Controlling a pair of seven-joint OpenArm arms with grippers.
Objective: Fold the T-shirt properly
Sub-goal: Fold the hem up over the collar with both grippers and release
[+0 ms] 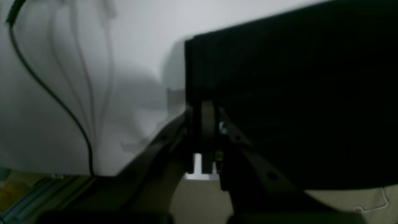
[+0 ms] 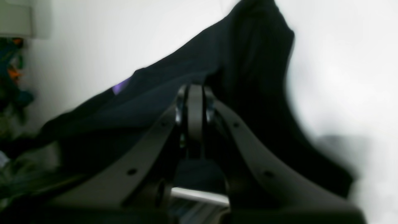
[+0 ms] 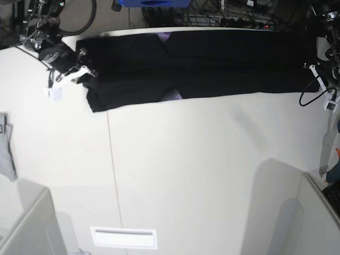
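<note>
Left pincer (image 1: 205, 124): jaws are sitting together, clamping a fold of the black T-shirt (image 1: 295, 102) at its edge; in the wrist view the cloth is spreading away from the tips toward 1 to 3 o'clock, with bare white surface (image 1: 93, 77) lying toward 9 to 11 o'clock.

Right pincer (image 2: 195, 105): jaws are likewise pressing together on black cloth, the T-shirt (image 2: 217, 71) rising in a ridge from the tips toward 12 and 1 o'clock, a sliver of purple collar lining showing toward 10 o'clock.

T-shirt (image 3: 202, 64), overhead view: lying as a long dark band across the far edge of the surface (image 3: 186, 175), at 12 o'clock of the frame, doubled lengthwise; the right pincer (image 3: 79, 69) is gripping its 9 o'clock end, the left pincer (image 3: 313, 71) its 3 o'clock end.

Handling, judged: soft, light, limp cloth, sagging between held points and sliding easily on the smooth top; not fragile. Layers are likely shifting against each other unless pinched together. Best hold: the end corners, both layers at once, keeping the band taut.

Small grey cloth (image 3: 6, 146): resting well apart at the 9 o'clock edge.
</note>
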